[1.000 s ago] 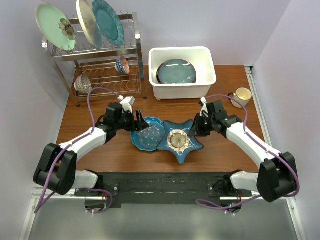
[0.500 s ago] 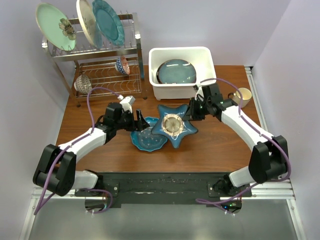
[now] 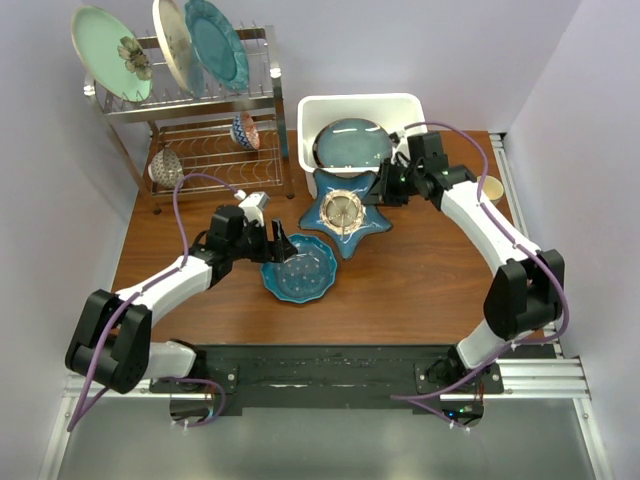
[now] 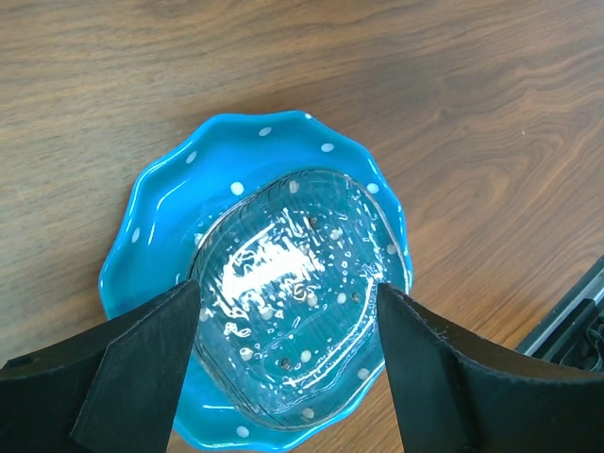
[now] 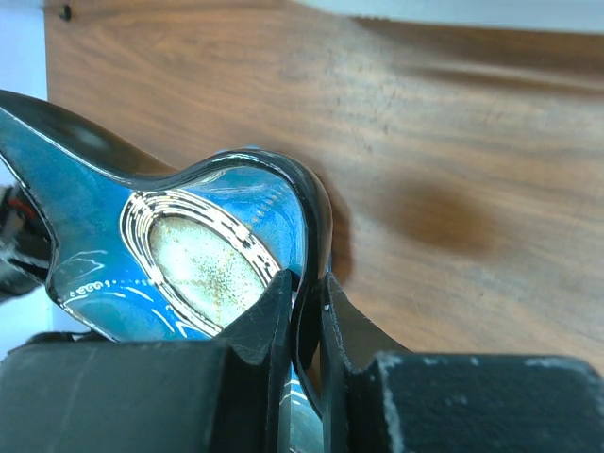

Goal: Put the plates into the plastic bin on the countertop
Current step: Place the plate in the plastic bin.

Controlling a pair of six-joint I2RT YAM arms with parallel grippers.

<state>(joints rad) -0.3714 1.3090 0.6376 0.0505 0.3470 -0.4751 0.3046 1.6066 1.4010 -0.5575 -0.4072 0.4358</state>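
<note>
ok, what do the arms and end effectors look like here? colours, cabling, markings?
They match: left arm and right arm have white link shells, black joint housings, a purple cable looping from base to wrist. Both the left end effector and right end effector are black, with two flat wedge-shaped fingers. A small white camera module sits on the left wrist. No markings legible.

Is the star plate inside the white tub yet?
Not yet. The right gripper pinches the star plate just outside the white tub.
</note>
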